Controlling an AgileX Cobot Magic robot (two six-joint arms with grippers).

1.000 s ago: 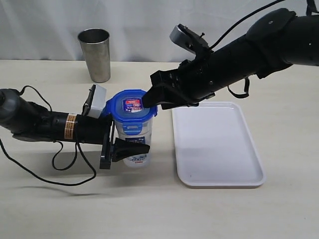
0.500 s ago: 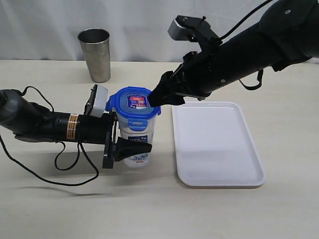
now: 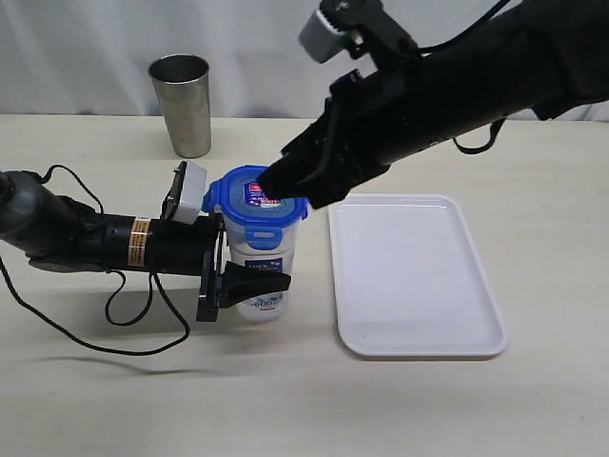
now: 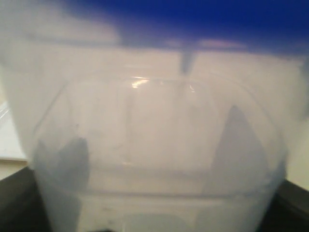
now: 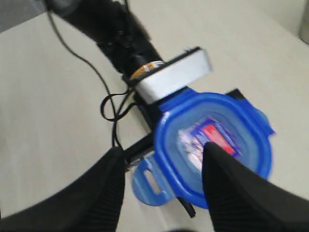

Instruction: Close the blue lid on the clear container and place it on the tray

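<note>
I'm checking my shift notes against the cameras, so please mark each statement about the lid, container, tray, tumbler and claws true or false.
1. The small round blue plastic lid sits atop the tall clear plastic container. True.
2. The container stands on the flat white rectangular tray. False: it stands on the table, beside the tray.
3. The left claw grips the container's lower body. True.
4. The steel tumbler lies on its side. False: it stands upright.
5. The right claw is shut on a lid flap. False: it is open, one fingertip at the lid's top.
</note>
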